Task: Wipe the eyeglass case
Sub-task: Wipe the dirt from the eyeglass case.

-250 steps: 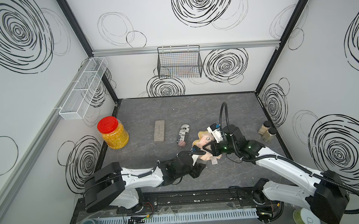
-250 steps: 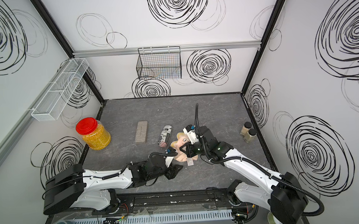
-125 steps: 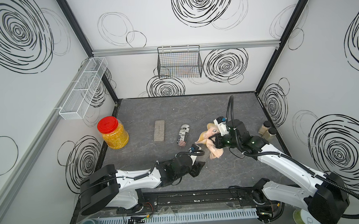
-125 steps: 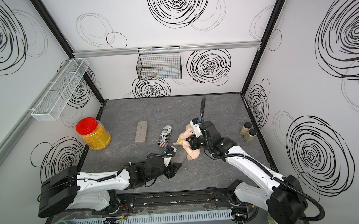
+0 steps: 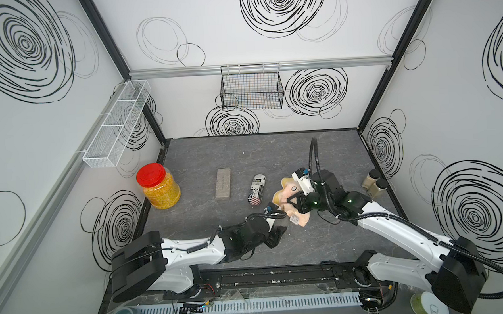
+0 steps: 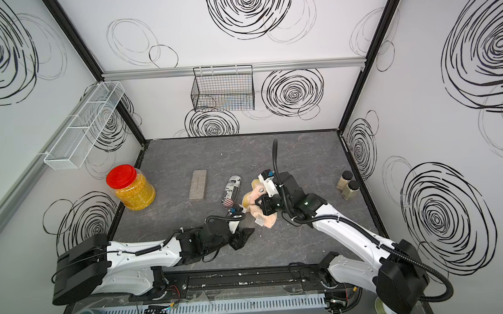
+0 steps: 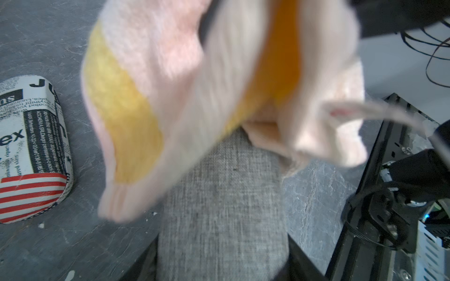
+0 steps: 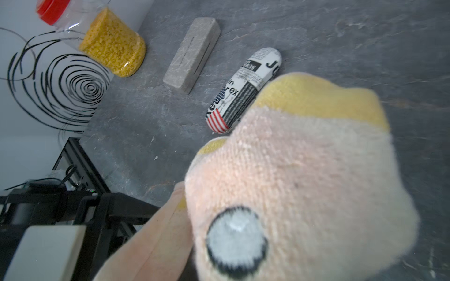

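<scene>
On the grey counter [image 5: 244,152], the right fingers [image 5: 293,202] clamp a pink-and-yellow cloth [image 5: 300,218] over the far end of the grey eyeglass case [image 7: 224,206], which the left fingers [image 7: 299,258] grip just toward 6 o'clock from the counter's middle.

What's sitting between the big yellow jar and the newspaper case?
A grey block lies flat between the jar and the newspaper-print case, touching neither; both top views show it.
</scene>
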Robot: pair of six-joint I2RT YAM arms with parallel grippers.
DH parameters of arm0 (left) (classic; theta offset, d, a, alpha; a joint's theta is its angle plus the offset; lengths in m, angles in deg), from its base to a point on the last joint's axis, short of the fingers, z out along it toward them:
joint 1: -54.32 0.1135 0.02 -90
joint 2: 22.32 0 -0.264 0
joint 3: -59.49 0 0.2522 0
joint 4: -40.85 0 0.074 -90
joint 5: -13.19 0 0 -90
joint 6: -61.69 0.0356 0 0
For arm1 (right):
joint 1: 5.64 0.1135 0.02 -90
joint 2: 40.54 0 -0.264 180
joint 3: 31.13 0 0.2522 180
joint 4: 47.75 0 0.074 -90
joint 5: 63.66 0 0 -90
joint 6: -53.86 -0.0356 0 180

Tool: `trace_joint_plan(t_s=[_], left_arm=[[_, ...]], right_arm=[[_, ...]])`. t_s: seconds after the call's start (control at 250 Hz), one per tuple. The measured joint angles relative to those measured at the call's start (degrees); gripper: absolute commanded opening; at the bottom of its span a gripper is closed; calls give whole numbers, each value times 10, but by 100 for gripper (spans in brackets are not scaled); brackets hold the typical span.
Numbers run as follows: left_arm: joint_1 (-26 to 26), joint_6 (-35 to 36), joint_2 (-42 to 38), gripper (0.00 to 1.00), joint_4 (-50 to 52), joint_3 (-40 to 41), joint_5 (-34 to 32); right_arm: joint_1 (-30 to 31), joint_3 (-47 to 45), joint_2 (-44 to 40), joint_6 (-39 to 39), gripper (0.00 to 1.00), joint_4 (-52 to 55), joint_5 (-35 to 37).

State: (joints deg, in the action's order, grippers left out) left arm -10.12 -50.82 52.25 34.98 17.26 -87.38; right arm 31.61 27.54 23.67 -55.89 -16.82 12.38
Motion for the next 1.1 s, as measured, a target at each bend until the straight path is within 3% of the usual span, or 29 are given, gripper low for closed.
trace_joint_plan(t_s=[0.14,0.459,0.847,1.099], left_arm=[[0,0,0,58,-3,4,-2],[1,-2,0,58,-13,6,-1],[5,-8,-7,58,-15,12,3],[6,-9,-12,58,-14,14,3]], right_arm=[[-27,0,-2,7,0,-1,-2],[17,-9,2,10,0,-20,-106],[-50,-13,-24,0,0,-6,-2],[15,-14,-23,2,0,-18,-23]])
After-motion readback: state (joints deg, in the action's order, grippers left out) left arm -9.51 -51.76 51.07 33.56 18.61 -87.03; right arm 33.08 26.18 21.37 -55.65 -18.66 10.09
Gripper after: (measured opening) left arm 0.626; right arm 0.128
